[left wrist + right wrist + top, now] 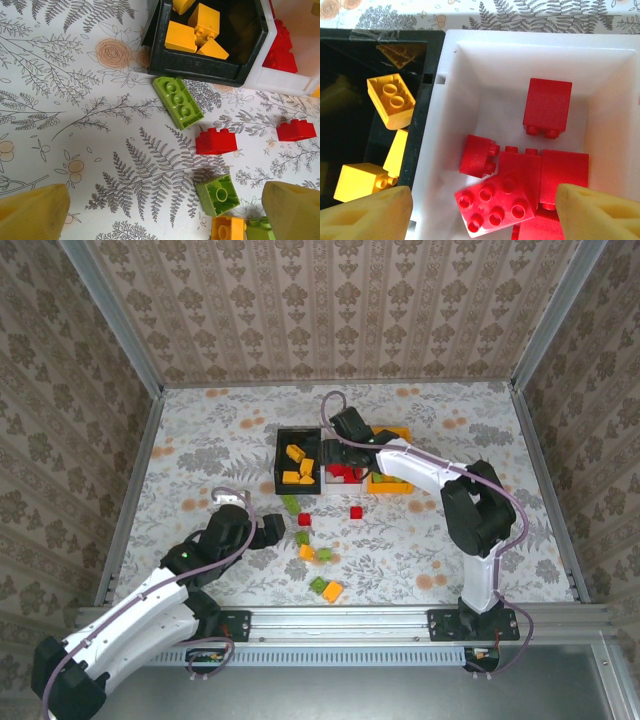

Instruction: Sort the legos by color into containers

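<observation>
Three joined bins (281, 465) and eight loose legos (356, 512).

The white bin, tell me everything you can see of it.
The white bin is a rectangular open-top tub of smooth, glossy-looking plastic, standing upright on the flowered table. Its side wall touches the black bin. Inside lie several red bricks, some piled on others. The right pincer hangs open above it.

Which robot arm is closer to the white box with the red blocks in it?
Right. The right gripper hangs just above the white box, fingers open over the red blocks. The left gripper is out over the table by the loose blocks, away from it.
</observation>
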